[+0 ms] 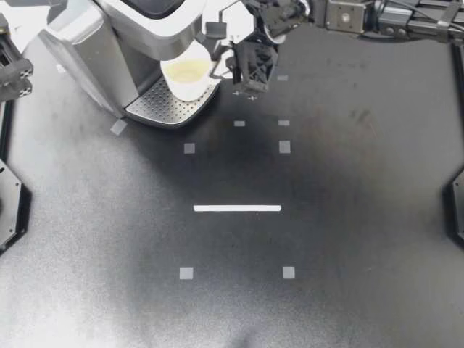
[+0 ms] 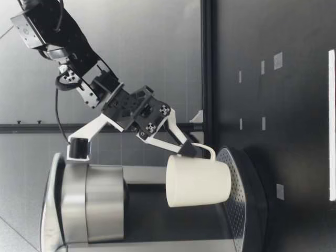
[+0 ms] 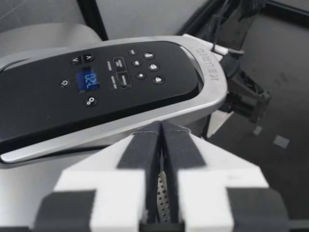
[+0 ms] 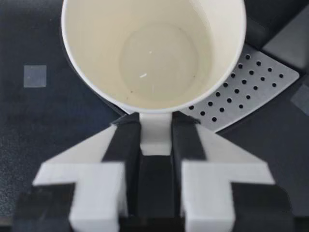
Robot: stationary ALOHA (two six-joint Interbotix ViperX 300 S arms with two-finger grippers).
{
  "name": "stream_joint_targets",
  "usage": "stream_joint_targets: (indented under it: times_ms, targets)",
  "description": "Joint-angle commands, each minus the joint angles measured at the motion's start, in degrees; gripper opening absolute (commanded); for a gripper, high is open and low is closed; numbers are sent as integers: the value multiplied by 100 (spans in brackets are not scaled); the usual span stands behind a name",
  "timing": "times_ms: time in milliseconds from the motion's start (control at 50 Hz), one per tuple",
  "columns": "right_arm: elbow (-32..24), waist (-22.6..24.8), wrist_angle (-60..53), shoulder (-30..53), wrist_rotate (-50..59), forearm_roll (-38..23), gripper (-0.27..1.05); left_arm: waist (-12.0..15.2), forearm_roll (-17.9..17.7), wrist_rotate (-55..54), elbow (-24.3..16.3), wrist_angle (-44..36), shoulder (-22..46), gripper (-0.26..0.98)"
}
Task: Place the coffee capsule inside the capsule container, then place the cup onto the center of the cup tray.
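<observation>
While my right gripper (image 1: 222, 68) is clenched on the handle (image 4: 155, 129) of the cup (image 1: 186, 75), the cup stands upright and empty over the cup tray (image 1: 161, 107) of the coffee machine (image 1: 87, 36), under the machine's overhanging front. From above, the cup sits toward the side of the tray nearest that gripper rather than at its middle. The right wrist view shows both fingers (image 4: 124, 145) pressed against the white handle from two sides, with the cup's open mouth (image 4: 154, 53) just ahead and the perforated tray (image 4: 244, 89) beyond it. From table height, the right gripper (image 2: 191, 148) reaches down at a slant to the handle, and the cup's base (image 2: 229, 181) is at the tray's surface (image 2: 239, 178); whether it rests there or hangs just clear I cannot tell. My left gripper (image 3: 161, 126) is closed on nothing, its fingers pressed together beside the machine's dark control panel (image 3: 96, 87), where a small blue display (image 3: 88, 79) is lit. On the black table (image 1: 348, 254) lie a white strip (image 1: 237, 208) and several small grey squares (image 1: 186, 273).
</observation>
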Motion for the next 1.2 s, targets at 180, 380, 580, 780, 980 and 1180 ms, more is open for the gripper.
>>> stream_joint_targets:
  times_ms: [180,380,580,780,980,1180]
  targets:
    - [-237,62,9,-26,-9,18,22,-9,35,-237,-26,-44,-62,11]
    - [-290,79,18,44,26,9,23,-9,35,-272,26,-44,-88,11]
    - [-290,79,35,-9,53,18,35,-9,35,-272,18,-88,-88,11]
    - [-264,79,26,-97,97,18,61,-9,35,-272,26,-149,-88,11]
    - [-88,70,-9,-343,105,18,60,-9,35,-272,70,-281,-88,11]
    - [466,0,-325,-853,123,18,60,-9,70,-281,79,-650,-44,11]
